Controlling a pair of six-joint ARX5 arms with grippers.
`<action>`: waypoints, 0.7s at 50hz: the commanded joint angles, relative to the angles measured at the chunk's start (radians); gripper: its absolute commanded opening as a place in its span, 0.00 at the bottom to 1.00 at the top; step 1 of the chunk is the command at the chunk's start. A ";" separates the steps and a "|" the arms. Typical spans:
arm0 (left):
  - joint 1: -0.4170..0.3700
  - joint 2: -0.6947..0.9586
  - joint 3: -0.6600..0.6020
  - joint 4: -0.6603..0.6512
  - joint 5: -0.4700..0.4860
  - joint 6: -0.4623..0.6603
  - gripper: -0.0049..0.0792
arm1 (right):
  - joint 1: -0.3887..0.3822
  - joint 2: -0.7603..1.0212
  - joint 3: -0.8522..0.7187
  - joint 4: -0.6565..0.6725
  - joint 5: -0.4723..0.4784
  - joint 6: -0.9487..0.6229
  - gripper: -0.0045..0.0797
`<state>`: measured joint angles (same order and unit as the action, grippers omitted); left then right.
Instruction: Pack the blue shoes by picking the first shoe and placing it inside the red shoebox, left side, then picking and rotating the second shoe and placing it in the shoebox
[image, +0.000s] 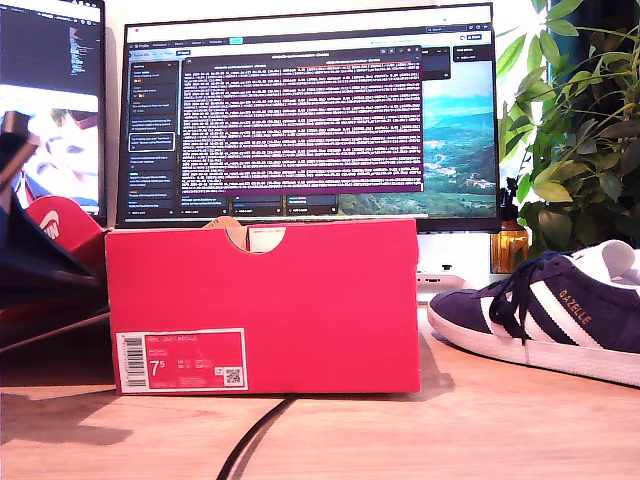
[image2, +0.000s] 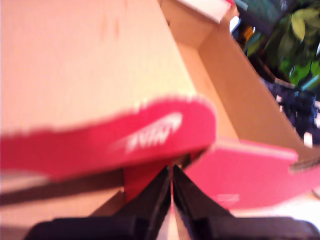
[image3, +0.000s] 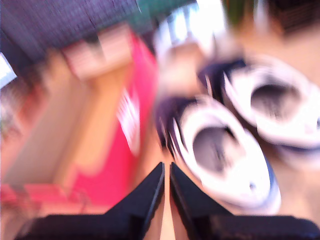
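The exterior view sits low on the surface (image: 480, 430), facing the red shoebox (image: 262, 305) close up. The first wrist view looks down into that shoebox's open interior. The second, blurred, looks down on shoebox and blue shoes (image3: 225, 150).

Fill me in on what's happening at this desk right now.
A shoe-packing job, with nothing packed yet. The red shoebox stands open on the desk, and its inside looks empty in the first wrist view. My first gripper hangs shut by the box's lid. My second gripper hangs shut above the two blue shoes, which sit beside the box; it holds nothing. One shoe shows at the exterior view's right.
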<state>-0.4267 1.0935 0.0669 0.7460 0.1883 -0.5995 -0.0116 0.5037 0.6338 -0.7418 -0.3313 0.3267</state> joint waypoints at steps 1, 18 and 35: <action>-0.004 0.025 -0.017 0.035 -0.002 0.006 0.03 | 0.006 0.106 0.082 -0.049 -0.003 -0.060 0.04; -0.004 0.114 -0.014 0.117 -0.004 0.005 0.03 | 0.059 0.590 0.417 -0.315 0.038 -0.315 0.30; -0.004 0.132 -0.014 0.116 -0.013 0.006 0.03 | 0.193 0.797 0.474 -0.380 0.202 -0.408 0.69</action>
<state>-0.4267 1.2209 0.0669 0.8505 0.1799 -0.5995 0.1593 1.2789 1.0977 -1.1225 -0.1444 -0.0601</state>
